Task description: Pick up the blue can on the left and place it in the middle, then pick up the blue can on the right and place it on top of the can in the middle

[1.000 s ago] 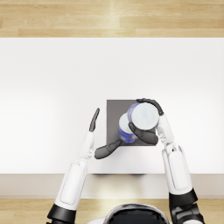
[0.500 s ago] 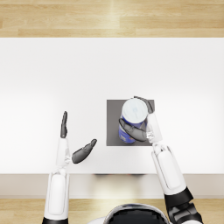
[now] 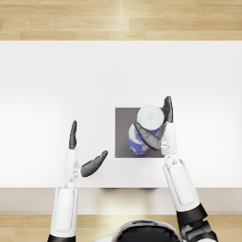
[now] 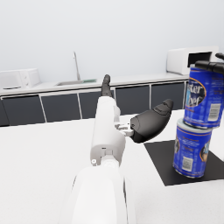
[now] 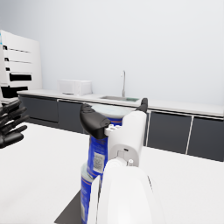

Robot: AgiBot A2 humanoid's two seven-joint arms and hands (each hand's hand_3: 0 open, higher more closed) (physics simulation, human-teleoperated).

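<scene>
Two blue cans stand stacked on the dark mat (image 3: pixel 122 128) at the table's middle. The upper can (image 3: pixel 150 116) (image 4: pixel 203 98) sits a little off-centre on the lower can (image 3: pixel 134 144) (image 4: pixel 191 149). My right hand (image 3: pixel 163 130) (image 5: pixel 109 124) is beside the upper can with its fingers stretched straight along the can's right side and its thumb spread across the front; it is open. My left hand (image 3: pixel 78 157) (image 4: pixel 146 122) is open and holds nothing, well to the left of the mat.
The white table (image 3: pixel 56 85) stretches wide to both sides, with its front edge (image 3: pixel 118 187) close to me. Behind the table, the wrist views show a kitchen counter (image 4: pixel 65 83) with a sink and a microwave (image 4: pixel 186 59).
My left hand has pulled back from the cans to the left and opened wide. My right hand's fingers have uncurled from the upper can, which now rests on the lower one.
</scene>
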